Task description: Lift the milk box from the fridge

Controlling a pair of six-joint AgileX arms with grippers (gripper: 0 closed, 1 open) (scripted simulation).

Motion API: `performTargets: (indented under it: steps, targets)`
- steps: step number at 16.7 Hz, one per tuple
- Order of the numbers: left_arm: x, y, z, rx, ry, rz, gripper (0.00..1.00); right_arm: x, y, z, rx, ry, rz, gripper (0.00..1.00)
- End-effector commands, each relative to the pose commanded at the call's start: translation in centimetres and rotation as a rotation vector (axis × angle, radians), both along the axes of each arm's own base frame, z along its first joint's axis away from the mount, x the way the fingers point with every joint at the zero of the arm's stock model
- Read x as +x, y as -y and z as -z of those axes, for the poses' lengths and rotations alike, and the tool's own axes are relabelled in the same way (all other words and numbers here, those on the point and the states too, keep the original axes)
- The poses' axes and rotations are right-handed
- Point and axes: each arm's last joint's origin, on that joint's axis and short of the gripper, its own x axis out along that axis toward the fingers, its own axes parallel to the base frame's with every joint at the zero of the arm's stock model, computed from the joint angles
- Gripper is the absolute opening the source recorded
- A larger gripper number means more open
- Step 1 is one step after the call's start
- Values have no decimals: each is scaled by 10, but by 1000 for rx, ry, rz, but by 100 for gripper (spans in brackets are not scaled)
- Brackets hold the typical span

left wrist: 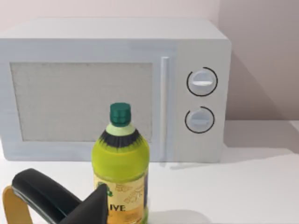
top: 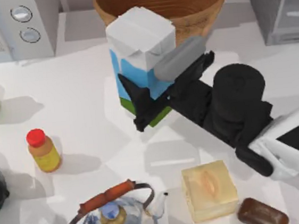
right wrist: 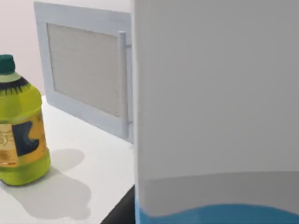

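The right pincer is clamped on the milk box — one dark finger on the carton's near face, the other behind its far side under a grey pad. The carton stands upright, or nearly so, in the middle of the top view toward twelve o'clock, just in front of the wooden bowl. I cannot tell whether its green base rests on the bench or hangs just above it. The fridge sits well apart at about two o'clock, so the carton is outside it. From the right wrist the milk box looms close, its white top above a strip of blue, with the microwave and the green oil bottle beyond.

The left pincer is parked at about nine o'clock beside that oil bottle, facing the microwave; whether it is apart or together cannot be told.

The risks, as I judge them: the grip sits low on a tall carton, so a quick rise could tip the top over the fingers. The smooth sides could also slip through the pads if the squeeze is light. A drift toward twelve o'clock would knock the carton against the bowl's rim.
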Motion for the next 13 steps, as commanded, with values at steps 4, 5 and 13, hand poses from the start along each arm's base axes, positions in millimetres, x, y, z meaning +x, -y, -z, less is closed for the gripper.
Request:
performTargets:
  steps: [4,5,13]
  targets:
    - [0,0,0,0,0,0,100,0,-7,8,2,1,-15,0]
    - [0,0,0,0,0,0,100,0,-7,8,2,1,-15,0]
    - [0,0,0,0,0,0,100,22,-31,26,4,7,-24,0]
